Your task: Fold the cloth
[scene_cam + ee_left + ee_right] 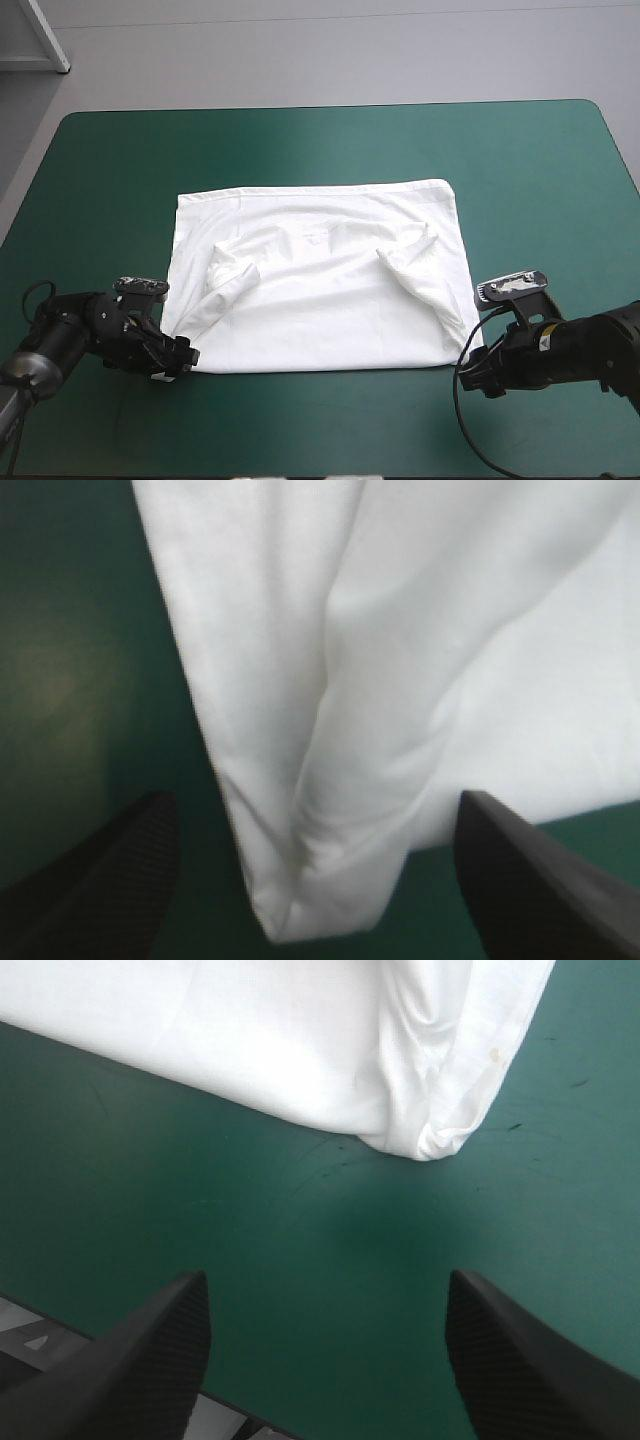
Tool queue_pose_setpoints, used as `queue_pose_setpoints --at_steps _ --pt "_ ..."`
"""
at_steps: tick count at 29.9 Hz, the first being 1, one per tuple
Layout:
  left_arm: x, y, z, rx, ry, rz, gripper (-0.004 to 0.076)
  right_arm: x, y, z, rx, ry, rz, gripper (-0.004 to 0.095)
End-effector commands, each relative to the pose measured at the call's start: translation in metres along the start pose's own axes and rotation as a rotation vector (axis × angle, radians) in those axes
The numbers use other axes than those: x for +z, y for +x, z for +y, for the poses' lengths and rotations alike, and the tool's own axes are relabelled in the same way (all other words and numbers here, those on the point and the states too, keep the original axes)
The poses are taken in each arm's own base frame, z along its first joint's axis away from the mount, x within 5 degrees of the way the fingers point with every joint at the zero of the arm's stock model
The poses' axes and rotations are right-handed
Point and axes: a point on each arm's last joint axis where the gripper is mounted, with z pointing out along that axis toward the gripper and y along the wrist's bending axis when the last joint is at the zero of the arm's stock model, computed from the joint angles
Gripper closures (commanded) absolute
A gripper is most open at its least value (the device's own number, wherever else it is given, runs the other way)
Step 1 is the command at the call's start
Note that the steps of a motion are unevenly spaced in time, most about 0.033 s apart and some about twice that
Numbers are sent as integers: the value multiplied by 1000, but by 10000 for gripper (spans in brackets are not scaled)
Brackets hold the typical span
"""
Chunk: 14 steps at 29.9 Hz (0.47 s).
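Now both spread: left hand (315, 794) straddles cloth corner, perhaps touching; right hand (325, 1274) empty, just short.

Table (320, 140) draped in a teal-green cover, rounded at the far corners, lit paler toward the right side, marked with faint curved scuffs (325, 1155) and small dark flecks (580, 1083) at the near right, pale grey floor (350, 50) beyond the far edge.

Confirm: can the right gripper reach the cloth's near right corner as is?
Probably yes. The right gripper stands open, and that corner of the cloth lies ahead of it on the teal-green cover, with nothing showing between them.
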Motion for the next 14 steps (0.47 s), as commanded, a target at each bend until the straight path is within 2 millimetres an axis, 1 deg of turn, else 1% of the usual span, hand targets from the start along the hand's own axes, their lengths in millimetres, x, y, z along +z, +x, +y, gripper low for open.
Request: queue_pose_setpoints --at_steps 1,3,6,10,14 --pt "8 -11 -7 22 24 7 217 -8 -5 1 -37 13 -61 287" --pt "16 -12 -12 37 34 41 289 -7 -6 -1 -49 33 -66 288" --pt "24 -14 -22 81 43 64 422 -5 -10 -4 -62 65 -83 287" --pt "26 -15 -33 135 52 64 593 5 -20 -6 -59 71 -83 287" --pt "26 -15 -34 140 51 58 703 21 -31 -10 -70 85 -52 288"
